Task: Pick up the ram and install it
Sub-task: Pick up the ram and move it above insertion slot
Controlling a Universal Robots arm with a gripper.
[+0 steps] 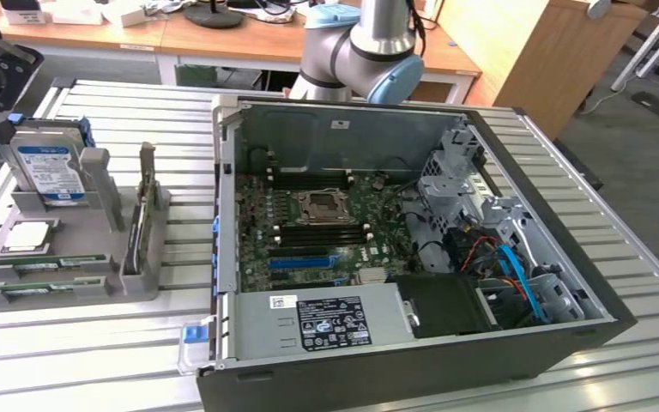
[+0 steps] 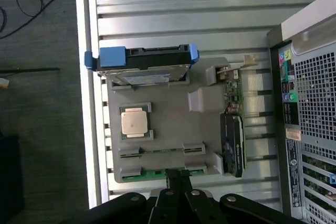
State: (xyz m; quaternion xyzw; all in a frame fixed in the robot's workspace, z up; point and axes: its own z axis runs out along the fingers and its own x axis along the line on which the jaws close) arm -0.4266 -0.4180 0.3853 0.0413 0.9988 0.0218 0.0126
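The ram is a thin green stick [image 1: 45, 264] lying flat in a slot at the front of the grey holder [image 1: 95, 287], with a second green stick [image 1: 39, 293] in the slot beside it. In the wrist view a green edge of ram [image 2: 153, 173] shows at the holder's rim, right in front of my gripper [image 2: 178, 178]. The gripper hangs above that end of the holder, fingers shut together with nothing between them. The dark wrist body [image 1: 0, 69] shows at the exterior view's far left, over the holder. The open computer case [image 1: 559, 257] holds the motherboard, with black memory slots [image 1: 320, 232] beside the processor socket [image 1: 320, 204].
On the holder stand a hard drive with a blue-white label [image 1: 49, 172], a square silver processor chip [image 1: 30, 236] and an upright expansion card [image 1: 144, 215]. The slatted metal table [image 1: 66, 360] carries everything. The arm's base [image 1: 364, 51] rises behind the case.
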